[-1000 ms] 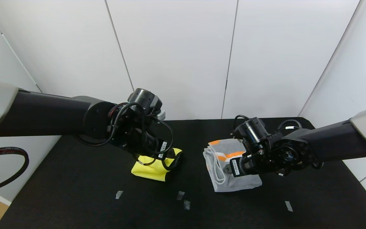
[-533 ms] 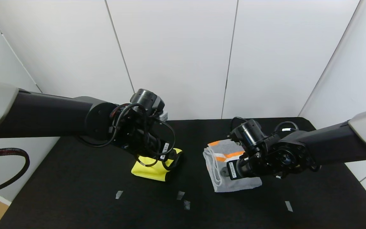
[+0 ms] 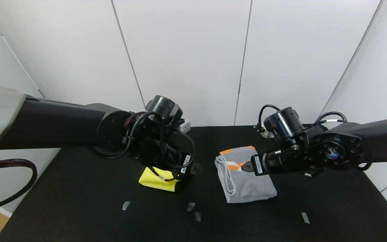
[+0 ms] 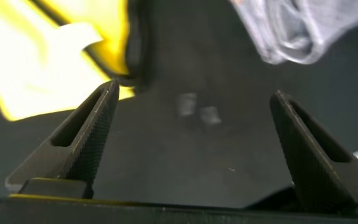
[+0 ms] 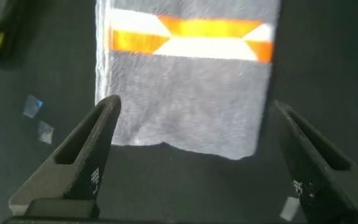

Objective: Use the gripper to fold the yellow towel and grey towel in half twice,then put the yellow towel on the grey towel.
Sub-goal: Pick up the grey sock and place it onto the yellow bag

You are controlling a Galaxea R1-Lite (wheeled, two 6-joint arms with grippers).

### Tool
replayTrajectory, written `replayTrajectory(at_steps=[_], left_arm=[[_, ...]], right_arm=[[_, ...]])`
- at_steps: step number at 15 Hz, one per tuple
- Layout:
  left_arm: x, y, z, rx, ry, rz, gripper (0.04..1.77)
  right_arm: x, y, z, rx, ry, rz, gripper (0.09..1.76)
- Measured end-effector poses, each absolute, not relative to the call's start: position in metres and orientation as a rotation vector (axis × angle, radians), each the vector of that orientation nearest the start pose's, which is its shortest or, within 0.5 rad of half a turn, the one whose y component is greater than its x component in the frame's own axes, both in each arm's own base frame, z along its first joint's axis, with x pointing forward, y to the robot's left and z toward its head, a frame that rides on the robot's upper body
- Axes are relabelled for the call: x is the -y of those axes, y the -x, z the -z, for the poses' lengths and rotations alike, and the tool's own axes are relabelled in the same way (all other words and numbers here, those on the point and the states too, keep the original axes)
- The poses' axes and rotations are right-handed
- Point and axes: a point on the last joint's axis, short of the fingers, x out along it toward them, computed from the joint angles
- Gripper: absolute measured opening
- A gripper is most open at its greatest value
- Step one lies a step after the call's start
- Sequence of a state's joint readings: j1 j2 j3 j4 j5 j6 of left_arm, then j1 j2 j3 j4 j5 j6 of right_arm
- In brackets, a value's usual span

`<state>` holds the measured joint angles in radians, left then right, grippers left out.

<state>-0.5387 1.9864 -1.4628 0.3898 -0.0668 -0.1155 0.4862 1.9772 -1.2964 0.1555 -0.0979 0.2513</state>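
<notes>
The yellow towel (image 3: 155, 179) lies folded small on the black table, left of centre; in the left wrist view the yellow towel (image 4: 36, 62) sits beside one finger. My left gripper (image 3: 189, 170) hovers at its right edge, open and empty (image 4: 194, 118), over bare table. The grey towel (image 3: 247, 183) lies folded right of centre, its orange-and-white band (image 3: 237, 165) at the far end. My right gripper (image 3: 245, 166) is above that end, open and holding nothing (image 5: 194, 130), with the grey towel (image 5: 185, 93) below its fingers.
Small tape marks (image 3: 190, 206) (image 3: 125, 205) (image 3: 305, 217) dot the black table (image 3: 79, 208) near the front. White wall panels stand close behind. A strip of bare black cloth separates the two towels.
The right arm has lifted, uncovering most of the grey towel. The left arm has shifted slightly right over the yellow towel's right edge.
</notes>
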Motion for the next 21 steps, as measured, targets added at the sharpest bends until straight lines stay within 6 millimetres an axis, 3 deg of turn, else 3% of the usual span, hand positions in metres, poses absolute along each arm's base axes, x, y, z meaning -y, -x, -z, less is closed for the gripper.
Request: replayTrajectory(at_steps=[8, 15, 21], left_arm=[[0.227, -0.322, -0.159, -1.004, 0.029, 0.611, 1.72], [0.273, -0.338, -0.137, -1.05, 0.19, 0.469, 1.72], [0.292, -0.346, -0.107, -1.097, 0.264, 0.381, 1.72]], right_arm=[[-0.124, -0.333, -0.176, -0.782, -0.026, -0.344, 1.7], [-0.116, -0.329, -0.179, -0.777, -0.039, -0.349, 1.7], [-0.106, -0.325, -0.18, -0.779, -0.048, -0.333, 1.7]])
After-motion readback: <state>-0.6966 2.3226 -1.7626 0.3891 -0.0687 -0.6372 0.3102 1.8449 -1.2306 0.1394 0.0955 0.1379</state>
